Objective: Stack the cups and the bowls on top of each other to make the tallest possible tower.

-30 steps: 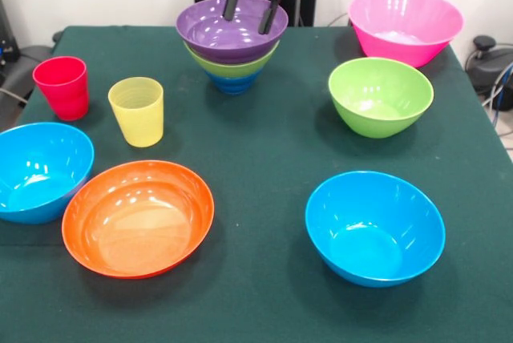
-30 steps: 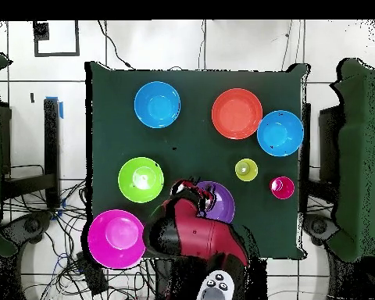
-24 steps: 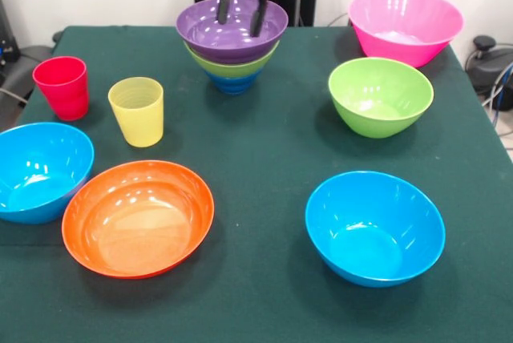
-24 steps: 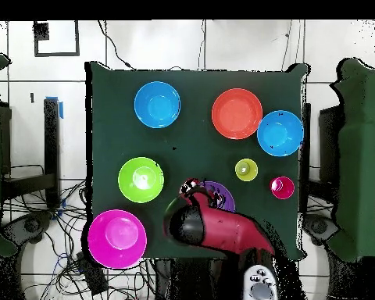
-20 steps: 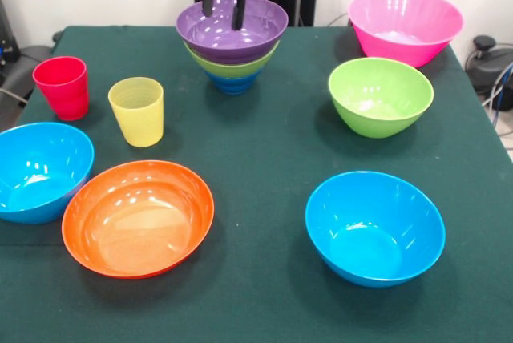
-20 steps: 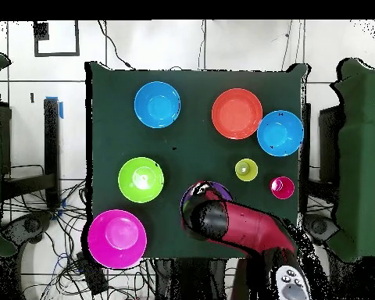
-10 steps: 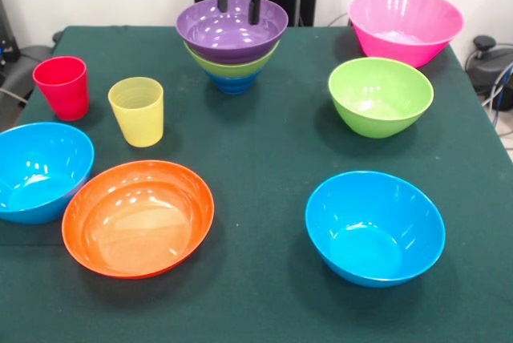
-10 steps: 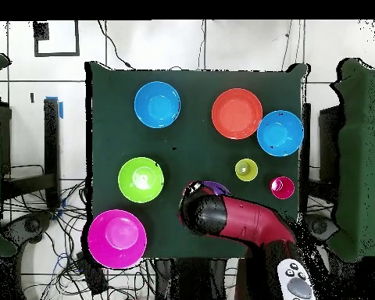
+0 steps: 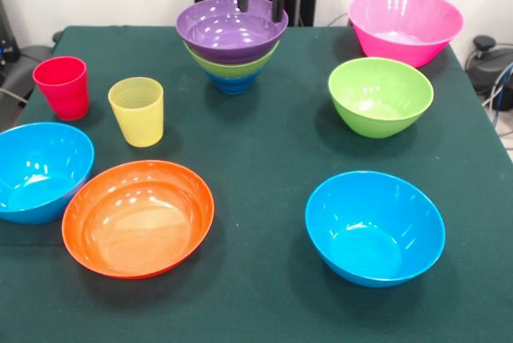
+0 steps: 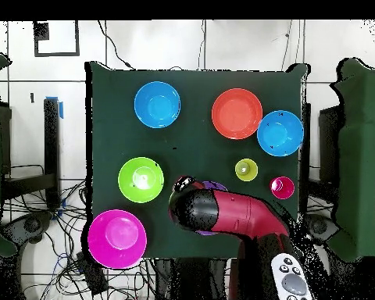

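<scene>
though cut off above, hand open over tower, empty

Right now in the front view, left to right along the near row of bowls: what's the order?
Light blue bowl at the left edge → orange bowl → second light blue bowl.

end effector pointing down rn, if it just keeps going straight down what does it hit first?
Most likely the purple bowl topping the tower. The end effector, fingers apart, hangs over its far rim; depth is unclear, so it could land inside the bowl or on the rim.
</scene>
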You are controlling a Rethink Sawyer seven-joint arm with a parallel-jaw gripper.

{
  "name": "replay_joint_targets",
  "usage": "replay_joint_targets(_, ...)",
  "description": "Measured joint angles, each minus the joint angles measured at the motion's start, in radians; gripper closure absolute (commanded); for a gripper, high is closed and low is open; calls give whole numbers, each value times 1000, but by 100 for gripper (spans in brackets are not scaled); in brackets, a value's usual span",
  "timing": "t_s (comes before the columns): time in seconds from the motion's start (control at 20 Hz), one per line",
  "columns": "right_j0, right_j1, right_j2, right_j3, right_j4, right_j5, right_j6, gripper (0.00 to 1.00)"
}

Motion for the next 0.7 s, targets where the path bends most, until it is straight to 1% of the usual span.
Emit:
replay_joint_targets(0.4,11,20,15,-48,-8,45,0,0)
replay_joint_targets(0.7,55,87,15,-143,-16,49,0,0)
